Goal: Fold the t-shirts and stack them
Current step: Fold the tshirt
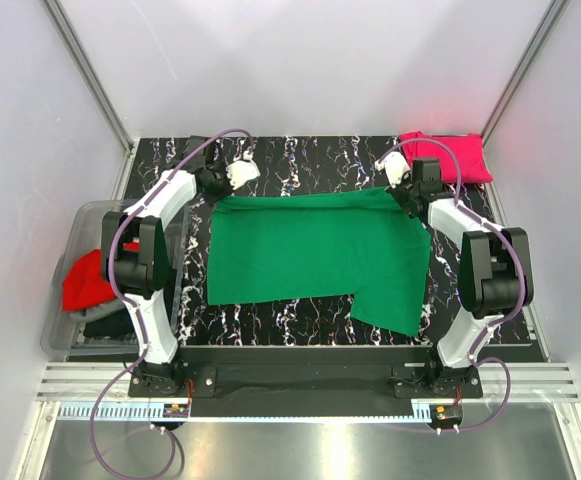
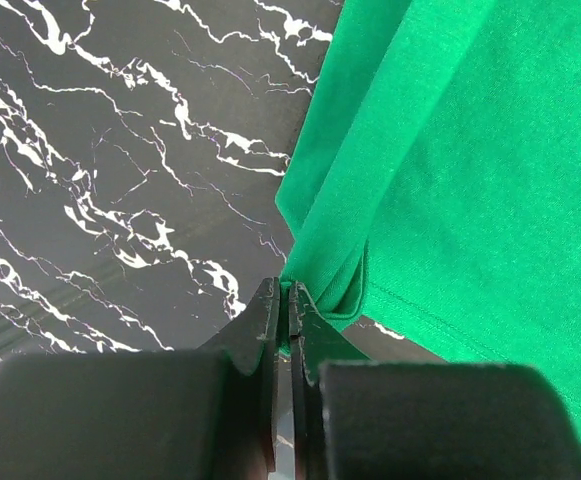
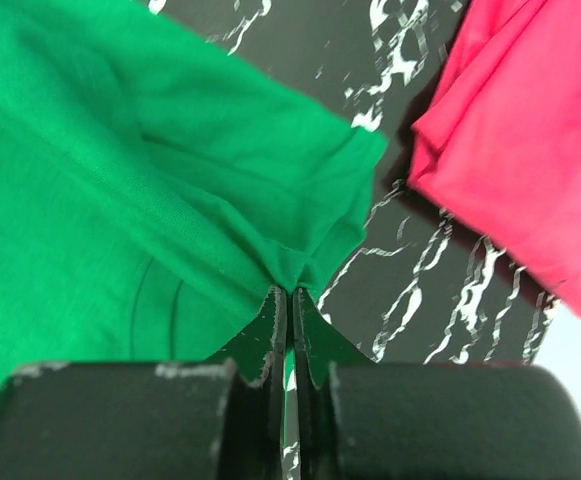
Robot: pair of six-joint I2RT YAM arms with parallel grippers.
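Observation:
The bright green t-shirt (image 1: pixel 310 252) lies spread on the black marble table, its far edge stretched between my two grippers. My left gripper (image 1: pixel 222 192) is shut on its far left corner; in the left wrist view the cloth (image 2: pixel 450 170) is pinched at the fingertips (image 2: pixel 288 292). My right gripper (image 1: pixel 398 193) is shut on its far right corner, where the cloth (image 3: pixel 120 170) bunches at the fingertips (image 3: pixel 291 292). A magenta-pink t-shirt (image 1: pixel 450 155) lies folded at the far right corner and also shows in the right wrist view (image 3: pixel 530 150). A red t-shirt (image 1: pixel 85 280) sits in the bin over dark ones.
A clear plastic bin (image 1: pixel 90 215) stands at the left edge of the table, beside the left arm. The black marble tabletop (image 1: pixel 310 160) runs bare behind the green shirt. White walls close the cell at the back and sides.

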